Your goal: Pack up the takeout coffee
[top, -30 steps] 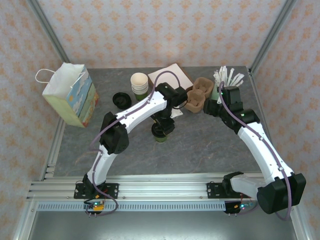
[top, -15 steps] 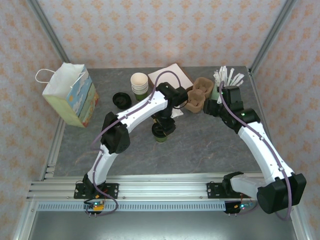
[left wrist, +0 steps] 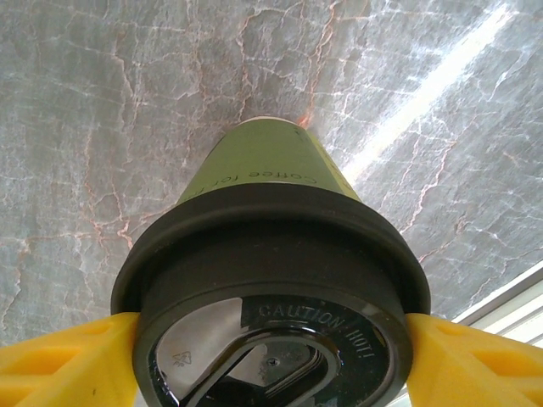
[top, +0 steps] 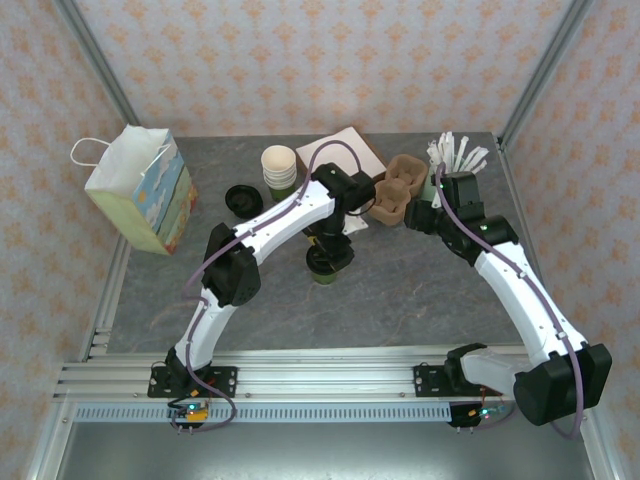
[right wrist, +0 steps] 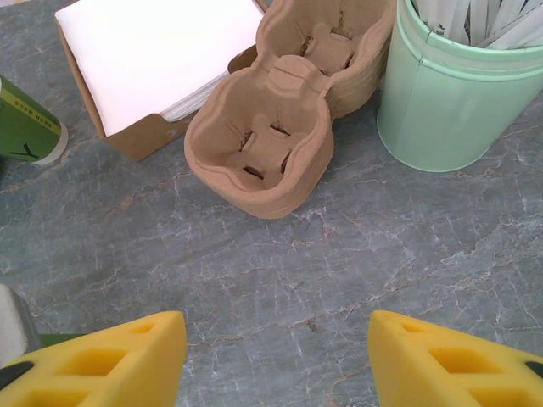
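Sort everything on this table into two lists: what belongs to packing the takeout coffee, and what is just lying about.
Belongs to the job:
takeout coffee
paper bag, the likely place to pack it

Lying about:
stack of lidless cups
loose black lid
napkin box
cup carrier, though it might yet serve
green tin

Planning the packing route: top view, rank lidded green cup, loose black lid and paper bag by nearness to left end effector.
1. Green paper cup with black lid, at the left end effector.
2. Loose black plastic lid, back-left.
3. White paper bag, far left.
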You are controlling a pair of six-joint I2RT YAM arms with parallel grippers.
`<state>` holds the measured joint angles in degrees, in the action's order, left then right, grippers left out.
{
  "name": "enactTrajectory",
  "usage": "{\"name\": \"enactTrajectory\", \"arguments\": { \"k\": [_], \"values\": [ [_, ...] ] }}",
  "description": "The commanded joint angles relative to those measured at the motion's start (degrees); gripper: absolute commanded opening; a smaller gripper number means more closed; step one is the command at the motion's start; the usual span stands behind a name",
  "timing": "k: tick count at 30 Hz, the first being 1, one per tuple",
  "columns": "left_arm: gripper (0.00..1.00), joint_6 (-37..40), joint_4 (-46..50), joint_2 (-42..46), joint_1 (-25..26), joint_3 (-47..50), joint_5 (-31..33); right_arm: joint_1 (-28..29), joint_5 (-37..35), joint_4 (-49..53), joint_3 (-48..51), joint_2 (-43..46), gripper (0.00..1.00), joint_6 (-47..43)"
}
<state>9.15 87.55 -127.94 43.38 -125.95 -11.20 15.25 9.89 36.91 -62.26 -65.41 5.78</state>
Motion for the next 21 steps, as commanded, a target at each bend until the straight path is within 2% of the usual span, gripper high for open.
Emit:
{"name": "enactTrajectory", "arguments": {
  "k": [1, 21],
  "values": [
    [0.78, 1.18, -2.47, 0.09, -0.22, 0.53, -1.75, 0.56, -0.56, 0.74, -0.78, 0.27, 0.59, -0.47],
    [0.80, 0.78, -4.84, 6.58, -0.22, 5.22, -1.67, 1.84, -1.41, 0.40, 1.35, 1.69, 0.59, 0.32]
  ]
}}
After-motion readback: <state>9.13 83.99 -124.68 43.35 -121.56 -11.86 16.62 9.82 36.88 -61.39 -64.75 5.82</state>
